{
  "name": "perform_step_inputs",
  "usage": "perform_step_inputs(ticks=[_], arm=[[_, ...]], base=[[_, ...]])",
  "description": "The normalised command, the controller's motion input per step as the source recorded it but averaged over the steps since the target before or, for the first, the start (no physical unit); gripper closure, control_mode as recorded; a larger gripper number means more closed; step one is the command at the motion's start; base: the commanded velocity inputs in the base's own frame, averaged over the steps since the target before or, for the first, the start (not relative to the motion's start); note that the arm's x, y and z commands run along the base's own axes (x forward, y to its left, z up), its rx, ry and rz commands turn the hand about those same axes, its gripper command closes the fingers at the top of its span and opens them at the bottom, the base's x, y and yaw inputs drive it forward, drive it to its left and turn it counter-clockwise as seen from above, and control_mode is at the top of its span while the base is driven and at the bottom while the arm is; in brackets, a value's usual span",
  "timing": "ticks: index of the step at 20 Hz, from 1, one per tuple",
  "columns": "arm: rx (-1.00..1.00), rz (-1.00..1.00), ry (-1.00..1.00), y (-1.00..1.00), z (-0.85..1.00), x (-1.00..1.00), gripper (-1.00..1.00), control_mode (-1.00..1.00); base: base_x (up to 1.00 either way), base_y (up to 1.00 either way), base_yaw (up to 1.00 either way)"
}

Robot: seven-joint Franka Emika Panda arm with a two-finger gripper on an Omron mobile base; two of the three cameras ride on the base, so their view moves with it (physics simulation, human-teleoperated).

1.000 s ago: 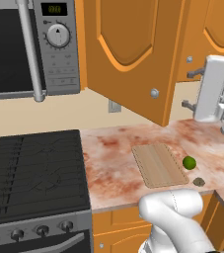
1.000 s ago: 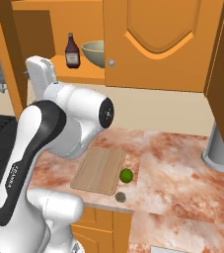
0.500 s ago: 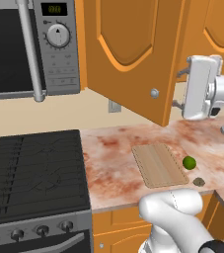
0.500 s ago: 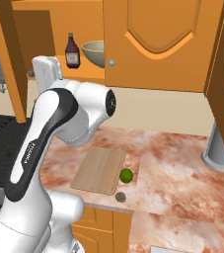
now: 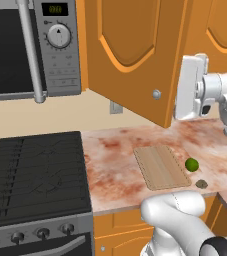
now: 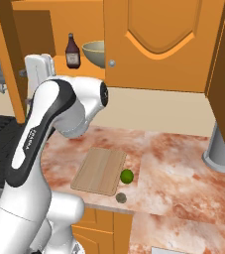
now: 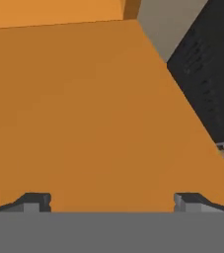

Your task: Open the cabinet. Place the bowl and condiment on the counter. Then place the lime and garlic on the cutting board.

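1. Cabinet [image 6: 153, 44], orange wood with arched raised panels and a small silver knob, has one door swung wide.
2. Counter [image 6: 183, 168]: marbled reddish-brown and cream.
3. Cutting board [image 6: 100, 170], pale tan, sits near the counter's front edge.
4. Bowl [image 6: 95, 52], glossy olive-beige, on the cabinet shelf.
5. Gripper [image 7: 112, 201], jaws spread wide, nothing between them, facing an orange panel.
6. Condiment [image 6: 73, 51], dark brown bottle, beside the bowl.
7. Lime [image 6: 127, 176], bright green, lies just off the board's right edge.
8. Garlic [image 6: 120, 198], grey-brown, at the counter's front edge.

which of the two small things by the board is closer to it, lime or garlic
The lime, the green ball just off the board's edge. The garlic sits apart, nearer the counter's front.
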Motion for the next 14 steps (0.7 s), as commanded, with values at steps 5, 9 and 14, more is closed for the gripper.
perform_step_inputs(ticks=[5, 9, 14], arm=[[0.0, 0.08, 0.1, 0.47, 0.0, 0.0, -1.0, -1.0], [0.0, 0.08, 0.11, 0.43, 0.0, 0.0, -1.0, -1.0], [0.0, 0.08, 0.09, 0.45, 0.0, 0.0, -1.0, -1.0]], base=[[0.0, 0.0, 0.0], [0.0, 0.0, 0.0], [0.0, 0.0, 0.0]])
